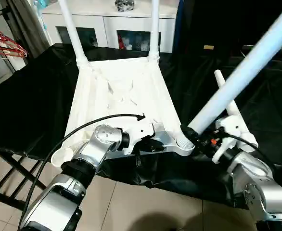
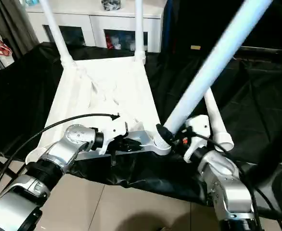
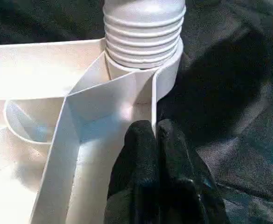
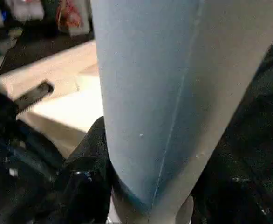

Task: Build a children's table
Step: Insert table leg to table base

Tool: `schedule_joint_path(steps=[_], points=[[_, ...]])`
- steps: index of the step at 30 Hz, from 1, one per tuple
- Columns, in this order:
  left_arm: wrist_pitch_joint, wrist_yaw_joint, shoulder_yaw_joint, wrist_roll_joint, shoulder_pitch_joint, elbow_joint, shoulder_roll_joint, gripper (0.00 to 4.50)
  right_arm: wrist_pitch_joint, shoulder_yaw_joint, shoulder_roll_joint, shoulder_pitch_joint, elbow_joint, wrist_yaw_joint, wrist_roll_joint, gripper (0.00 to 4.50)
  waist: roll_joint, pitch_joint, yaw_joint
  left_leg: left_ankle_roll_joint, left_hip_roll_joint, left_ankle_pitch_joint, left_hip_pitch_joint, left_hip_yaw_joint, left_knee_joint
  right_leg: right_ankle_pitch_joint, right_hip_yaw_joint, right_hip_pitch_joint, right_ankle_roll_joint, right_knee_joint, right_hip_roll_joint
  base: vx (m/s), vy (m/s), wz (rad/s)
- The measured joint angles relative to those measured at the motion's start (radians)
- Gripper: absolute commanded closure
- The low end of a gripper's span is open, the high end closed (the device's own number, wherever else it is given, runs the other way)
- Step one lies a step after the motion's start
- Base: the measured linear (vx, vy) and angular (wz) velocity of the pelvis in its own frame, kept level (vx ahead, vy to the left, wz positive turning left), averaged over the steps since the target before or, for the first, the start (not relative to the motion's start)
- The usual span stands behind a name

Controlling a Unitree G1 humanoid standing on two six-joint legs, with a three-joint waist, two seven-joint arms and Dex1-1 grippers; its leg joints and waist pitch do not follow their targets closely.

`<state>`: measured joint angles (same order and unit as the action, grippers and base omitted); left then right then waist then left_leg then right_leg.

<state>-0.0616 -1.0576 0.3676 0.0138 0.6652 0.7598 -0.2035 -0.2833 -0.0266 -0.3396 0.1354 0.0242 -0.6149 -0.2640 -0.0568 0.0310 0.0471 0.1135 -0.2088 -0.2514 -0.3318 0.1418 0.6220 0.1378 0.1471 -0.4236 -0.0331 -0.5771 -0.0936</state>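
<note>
The right gripper (image 2: 172, 137) clasps a tilted leg (image 2: 206, 72) at the upturned tabletop's (image 2: 102, 91) near corner socket.

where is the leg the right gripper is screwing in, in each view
Left eye view: the leg slants from the near right corner socket up to the top right.
Right eye view: same leg, slanting up from the socket.
Left wrist view: its ribbed threaded end sits in the socket.
Right wrist view: its shaft between the right gripper's fingers.
Shared landmark: that corner socket.
</note>
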Motion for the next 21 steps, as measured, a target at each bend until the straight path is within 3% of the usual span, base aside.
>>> schedule_joint_path(steps=[9,21], points=[[-0.009,-0.022,0.0,0.001,0.0,0.002,-0.018,4.5,-0.033,-0.06,-0.069,0.106,-0.072,-0.126,0.022,2.64,0.003,0.0,-0.017,-0.001,0.0,0.0,0.001,-0.001,0.0,0.0,0.001,0.003,0.0,0.0,0.0,0.0,0.0,0.0],[-0.027,-0.203,0.001,-0.019,-0.002,-0.005,-0.093,4.5,0.048,-0.12,-0.125,0.176,-0.188,-0.422,-0.011,2.64,0.012,-0.003,-0.006,-0.001,-0.002,0.0,0.001,-0.001,-0.002,0.0,0.001,0.004,0.0,0.0,0.0,0.0,0.0,0.0]])
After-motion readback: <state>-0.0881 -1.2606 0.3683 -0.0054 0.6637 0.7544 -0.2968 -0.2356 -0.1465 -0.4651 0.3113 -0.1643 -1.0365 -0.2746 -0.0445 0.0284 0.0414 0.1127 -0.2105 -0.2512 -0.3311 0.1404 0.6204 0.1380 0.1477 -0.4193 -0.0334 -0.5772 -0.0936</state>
